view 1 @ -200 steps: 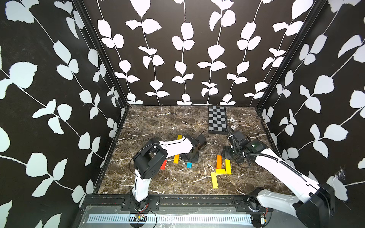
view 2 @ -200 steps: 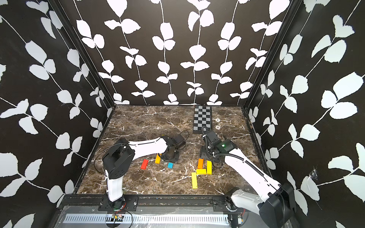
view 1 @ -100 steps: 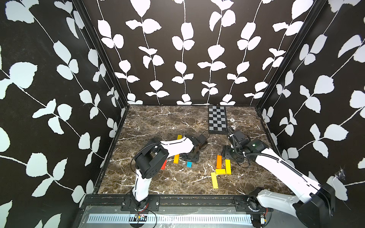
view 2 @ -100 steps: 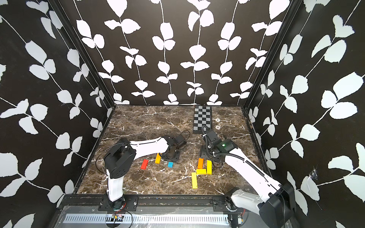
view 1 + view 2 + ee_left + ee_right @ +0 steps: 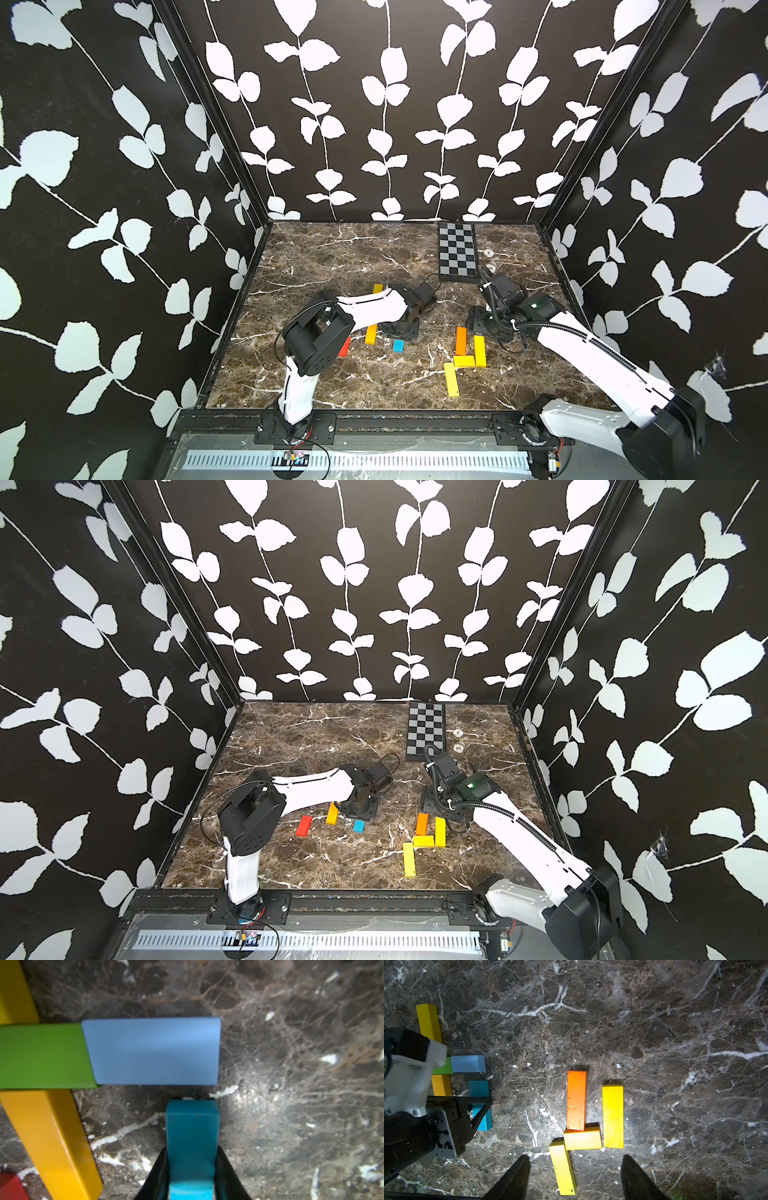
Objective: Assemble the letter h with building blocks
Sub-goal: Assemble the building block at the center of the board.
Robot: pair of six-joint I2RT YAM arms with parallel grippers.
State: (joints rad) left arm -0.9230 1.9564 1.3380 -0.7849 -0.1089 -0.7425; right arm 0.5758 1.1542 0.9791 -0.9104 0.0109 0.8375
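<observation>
Top views both look down on a brown veined marble tabletop (image 5: pixel 374 249). Farthest left lies a short glossy red block (image 5: pixel 304 825), flat and on its own. Just beside it a long glossy yellow bar (image 5: pixel 371 333) runs away from the arm bases, partly hidden under the white left arm (image 5: pixel 365 309). The left wrist view shows a glossy green bar (image 5: pixel 43 1055) crossing it, butted end to end with a pale blue rectangular block (image 5: pixel 151 1051). Next comes a small teal-blue rectangular block (image 5: pixel 192 1122), near the pale blue one but apart from it. It is pinched on its long sides by the left gripper (image 5: pixel 192 1148), whose black jaws press against it. Well apart to the right, four blocks sit together on the marble. A long bright yellow bar (image 5: pixel 562 1167) lies nearest the bases, and a short amber-yellow block (image 5: pixel 582 1138) touches its corner. A glossy orange bar (image 5: pixel 576 1100) meets that short block with one end, and a wide yellow bar (image 5: pixel 613 1115) lies just beside the orange one, parallel to it. The right gripper (image 5: pixel 575 1157) hangs by this group with its dark jaws spread wide apart. Beyond it, at the far edge of the tabletop, lies a flat black-and-grey checkered board (image 5: pixel 457 253).
</observation>
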